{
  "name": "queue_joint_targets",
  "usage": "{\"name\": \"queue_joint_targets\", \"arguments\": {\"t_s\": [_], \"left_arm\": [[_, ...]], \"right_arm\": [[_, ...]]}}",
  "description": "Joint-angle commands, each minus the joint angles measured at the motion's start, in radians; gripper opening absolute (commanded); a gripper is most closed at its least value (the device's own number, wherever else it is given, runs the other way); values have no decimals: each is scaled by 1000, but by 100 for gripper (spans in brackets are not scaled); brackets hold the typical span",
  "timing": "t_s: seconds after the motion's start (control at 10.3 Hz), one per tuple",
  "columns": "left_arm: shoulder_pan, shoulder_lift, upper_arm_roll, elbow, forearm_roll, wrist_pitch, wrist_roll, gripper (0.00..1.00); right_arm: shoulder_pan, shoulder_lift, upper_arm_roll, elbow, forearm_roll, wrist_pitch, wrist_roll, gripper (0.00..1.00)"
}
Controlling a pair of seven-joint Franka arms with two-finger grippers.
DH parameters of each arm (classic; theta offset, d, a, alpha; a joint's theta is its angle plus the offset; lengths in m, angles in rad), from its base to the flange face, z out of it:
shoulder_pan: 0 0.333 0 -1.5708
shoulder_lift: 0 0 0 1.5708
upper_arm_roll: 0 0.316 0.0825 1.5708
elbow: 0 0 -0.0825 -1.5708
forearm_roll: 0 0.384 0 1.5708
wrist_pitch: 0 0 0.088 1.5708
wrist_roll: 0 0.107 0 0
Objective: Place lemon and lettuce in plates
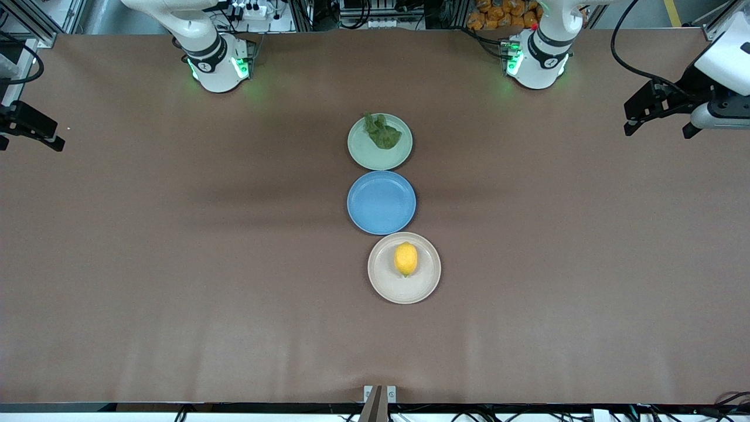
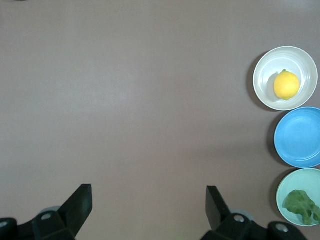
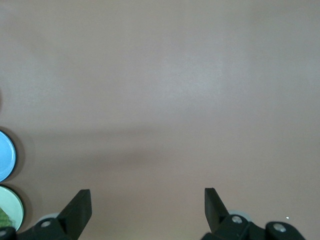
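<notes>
A wide brown table [image 1: 176,264] under even light, with metal framing [image 1: 35,17] and cables [image 1: 363,14] along its robot-base edge.

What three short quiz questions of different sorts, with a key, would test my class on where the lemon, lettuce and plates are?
1. True or false: the lemon lies on the beige-white plate.
2. Multiple choice: the lettuce lies on A) the blue plate, B) the pale green plate, C) the bare table.
3. Fill in: the left gripper and right gripper both hang over the table's ends with fingers ____.

Key: 1 true; 2 B; 3 open.
</notes>
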Motion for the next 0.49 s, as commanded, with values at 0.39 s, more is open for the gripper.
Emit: {"name": "queue_joint_targets", "arguments": {"t_s": [0.39], "left_arm": [[10,11,0,30,-37,-25,39,100]], "right_arm": [[-12,-18,11,3,6,-16,4,100]]}}
